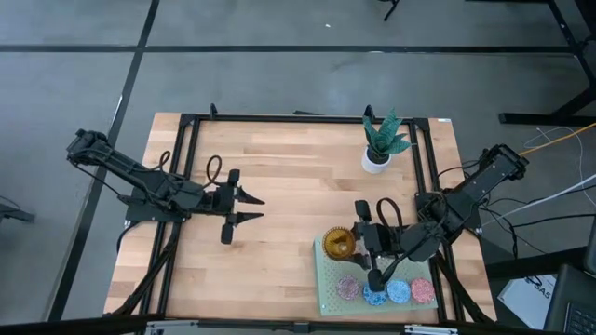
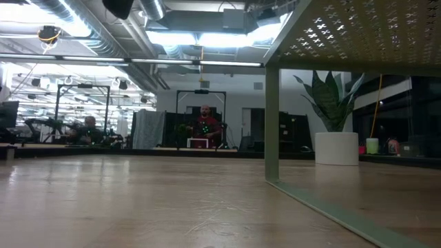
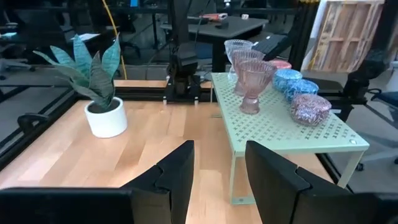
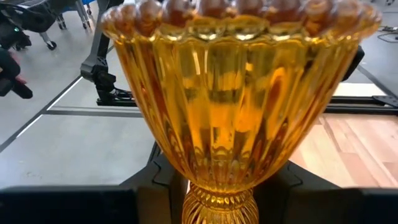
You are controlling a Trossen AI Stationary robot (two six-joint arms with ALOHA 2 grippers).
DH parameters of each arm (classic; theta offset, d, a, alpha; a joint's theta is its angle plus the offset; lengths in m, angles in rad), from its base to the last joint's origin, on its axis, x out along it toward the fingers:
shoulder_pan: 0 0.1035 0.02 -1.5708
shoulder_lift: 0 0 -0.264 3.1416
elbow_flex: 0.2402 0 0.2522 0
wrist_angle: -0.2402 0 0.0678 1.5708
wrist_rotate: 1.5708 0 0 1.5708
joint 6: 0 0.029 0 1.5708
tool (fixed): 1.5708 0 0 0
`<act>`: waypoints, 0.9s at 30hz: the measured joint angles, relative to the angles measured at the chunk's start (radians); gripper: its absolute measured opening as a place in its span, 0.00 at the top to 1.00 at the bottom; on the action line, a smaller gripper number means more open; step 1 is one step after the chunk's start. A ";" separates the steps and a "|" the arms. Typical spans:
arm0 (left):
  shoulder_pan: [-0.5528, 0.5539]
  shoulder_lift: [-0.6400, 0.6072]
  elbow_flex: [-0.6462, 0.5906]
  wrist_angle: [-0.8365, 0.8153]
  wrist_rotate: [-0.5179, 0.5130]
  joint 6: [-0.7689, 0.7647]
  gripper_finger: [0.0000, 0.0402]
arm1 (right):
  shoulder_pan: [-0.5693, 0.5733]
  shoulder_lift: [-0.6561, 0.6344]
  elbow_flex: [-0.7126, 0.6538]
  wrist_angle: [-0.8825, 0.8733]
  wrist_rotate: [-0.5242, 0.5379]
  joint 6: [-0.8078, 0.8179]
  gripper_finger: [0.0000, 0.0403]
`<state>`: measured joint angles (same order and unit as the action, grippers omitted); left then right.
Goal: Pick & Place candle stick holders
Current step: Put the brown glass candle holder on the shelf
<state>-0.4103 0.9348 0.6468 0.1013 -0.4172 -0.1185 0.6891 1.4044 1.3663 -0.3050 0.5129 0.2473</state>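
My right gripper is shut on an amber ribbed glass candle stick holder, which fills the right wrist view. It hangs above the far left part of the pale green perforated shelf. On the shelf stand more holders: a clear one, a pink goblet, blue ones and a glittery one. My left gripper stands open over the table's left half with nothing between its fingers. My right gripper pinches the amber holder between its two fingers at the foot of the bowl, just above the ribbed stem. The fingers come about level from the table's right side. The holder stands upright in the hold, lifted clear of the shelf.
A white pot with a green plant stands at the table's far right. The shelf rests on thin legs, with room beneath it. Bare wood lies between the two arms. People sit in the room beyond the table.
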 joint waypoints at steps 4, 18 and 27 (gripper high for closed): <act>0.001 0.000 0.000 -0.016 -0.032 -0.048 0.65 | 0.001 0.000 0.000 0.000 0.000 -0.021 0.68; 0.092 -0.300 -0.265 -0.006 0.180 -0.113 0.65 | 0.000 0.001 0.000 -0.017 0.000 -0.043 0.68; 0.213 -0.651 -0.453 -0.023 0.308 -0.142 0.65 | 0.000 0.001 0.000 -0.019 0.000 -0.039 0.68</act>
<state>-0.1970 0.2834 0.1937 0.0780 -0.1089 -0.2605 0.6895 1.4052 1.3663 -0.3237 0.5125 0.2087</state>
